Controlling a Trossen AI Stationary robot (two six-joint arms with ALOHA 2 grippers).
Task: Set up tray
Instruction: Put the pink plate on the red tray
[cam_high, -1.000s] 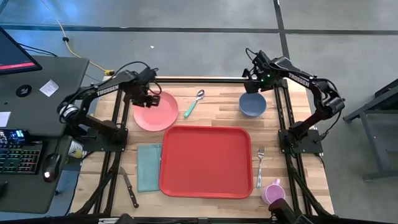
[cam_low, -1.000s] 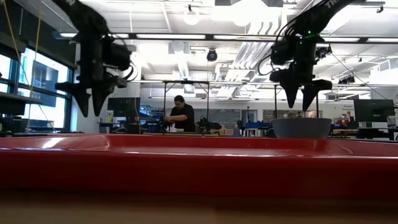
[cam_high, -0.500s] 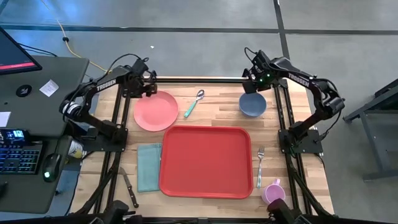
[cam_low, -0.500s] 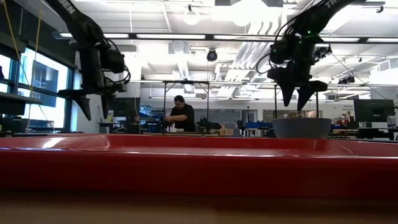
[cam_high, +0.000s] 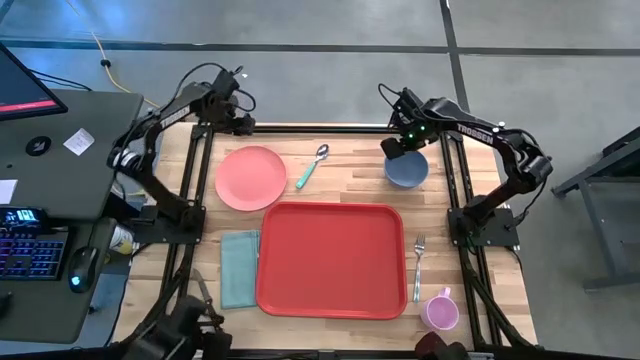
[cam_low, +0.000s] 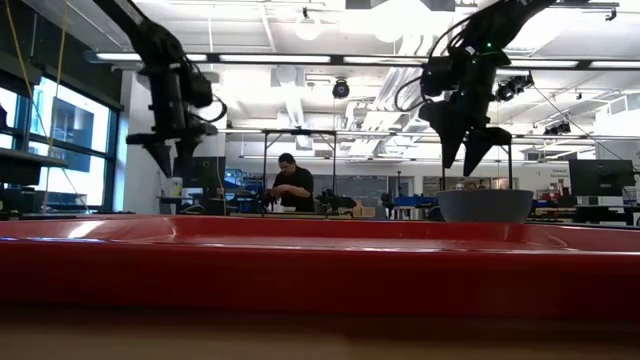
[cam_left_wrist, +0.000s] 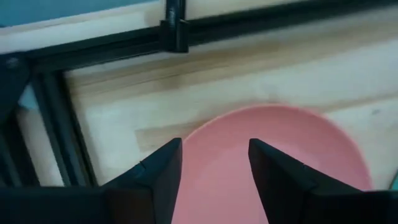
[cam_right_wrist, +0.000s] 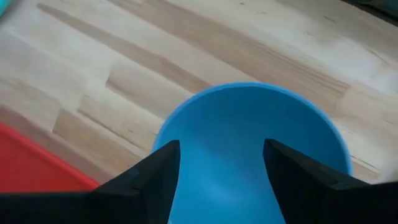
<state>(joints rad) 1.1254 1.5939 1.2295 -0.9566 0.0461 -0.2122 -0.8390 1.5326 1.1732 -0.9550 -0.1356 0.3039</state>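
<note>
Red tray (cam_high: 331, 260) lies flat mid-surface, empty, long axis running left to right. Right tool (cam_high: 397, 150), jaws spread and holding nothing, hangs over the blue bowl (cam_high: 407, 169); the tray lies in front of the bowl, to its left. Left tool (cam_high: 243, 127), also open and empty, sits past the pink plate (cam_high: 250, 178). Judgement: right arm is nearer.

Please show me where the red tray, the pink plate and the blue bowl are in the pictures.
red tray (cam_high: 330, 260), high view, on the middle of its flat floor.
pink plate (cam_high: 250, 178), high view, on the centre of the plate.
blue bowl (cam_right_wrist: 249, 143), right wrist view, on its inner wall.
</note>
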